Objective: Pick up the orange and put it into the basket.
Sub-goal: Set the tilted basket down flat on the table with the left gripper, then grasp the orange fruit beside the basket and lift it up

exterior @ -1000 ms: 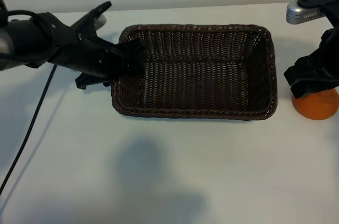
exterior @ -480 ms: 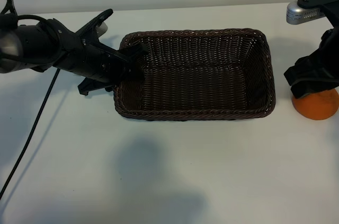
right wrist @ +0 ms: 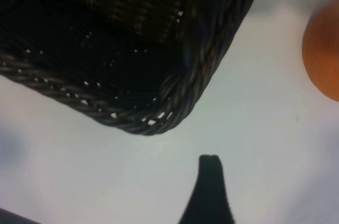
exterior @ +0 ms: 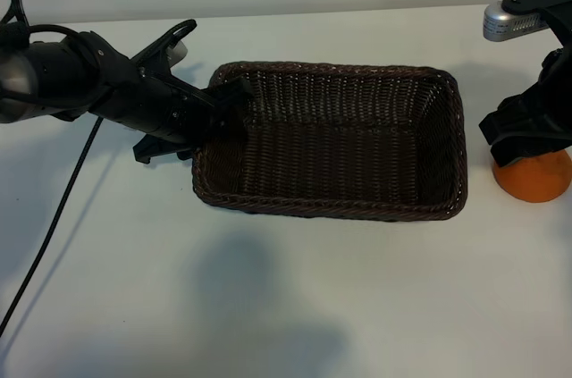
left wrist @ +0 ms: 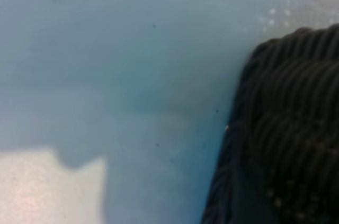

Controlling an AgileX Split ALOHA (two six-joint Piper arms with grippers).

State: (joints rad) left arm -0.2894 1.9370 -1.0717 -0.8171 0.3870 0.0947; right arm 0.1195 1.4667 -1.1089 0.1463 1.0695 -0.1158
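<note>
The dark brown wicker basket (exterior: 331, 206) lies in the middle of the white table. My left gripper (exterior: 222, 103) reaches in from the left and is at the basket's left rim; the left wrist view shows mostly bare table, with the basket's wall (left wrist: 286, 128) close up at the right. The orange (exterior: 536, 180) rests on the table just right of the basket, its top hidden under my right gripper (exterior: 523, 141). That gripper hovers over it, open and holding nothing. In the right wrist view the orange (right wrist: 326, 54) sits off to the side of one dark finger (right wrist: 210, 181), past the basket's corner (right wrist: 159, 121).
A black cable (exterior: 49, 222) trails from the left arm over the table's left side. A silver-grey camera housing (exterior: 514, 19) sticks out on the right arm at the far right. Bare table stretches along the near side, with a soft shadow on it.
The basket has shifted toward the near side and turned a little, its right end now lower in the exterior view. The left arm sank slightly at the rim. Right arm and orange stayed still.
</note>
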